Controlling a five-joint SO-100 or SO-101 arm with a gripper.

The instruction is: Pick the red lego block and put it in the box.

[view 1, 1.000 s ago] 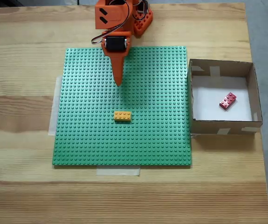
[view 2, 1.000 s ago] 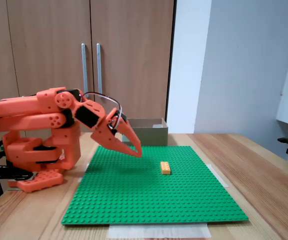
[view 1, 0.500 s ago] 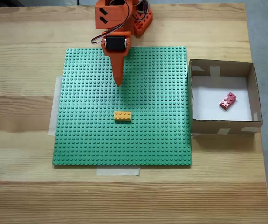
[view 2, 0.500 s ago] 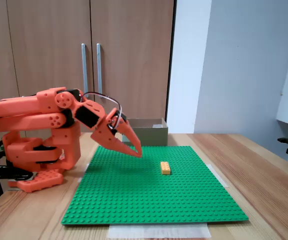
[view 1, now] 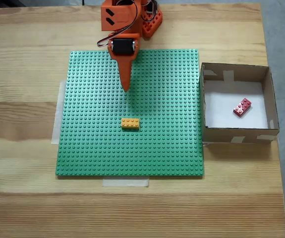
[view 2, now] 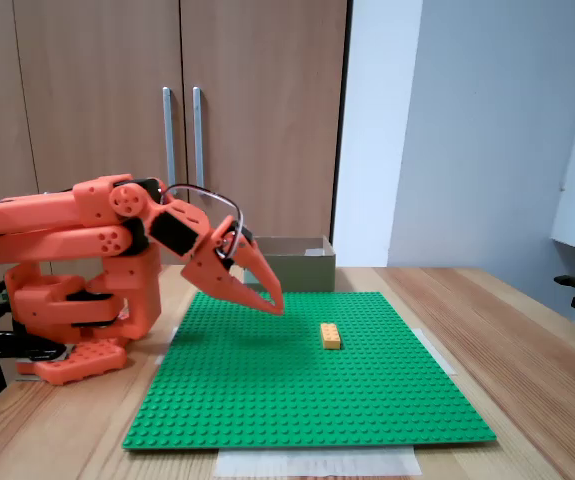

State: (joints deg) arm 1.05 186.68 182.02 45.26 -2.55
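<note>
The red lego block (view 1: 242,106) lies tilted on the white floor of the box (view 1: 204,106), toward the 3 o'clock side of the overhead fixed view, so the placing step looks done and the task seems all but finished. What remains, by my judgement, is only for the arm to settle back to rest; no further grasp is called for, and the orange-yellow brick (view 1: 130,123) on the green baseplate (view 1: 83,148) should be left alone (it is not the task's block).

The arm is folded low over its base at the 12 o'clock edge of the baseplate, forearm doubled back on the upper arm in the side fixed view. The gripper (view 1: 126,87) points down toward 6 o'clock in the overhead fixed view, its tip just above the studs and well apart from both bricks. In the side fixed view the gripper (view 2: 275,305) slopes downward, its jaws brought together to a point with nothing held between them.
</note>
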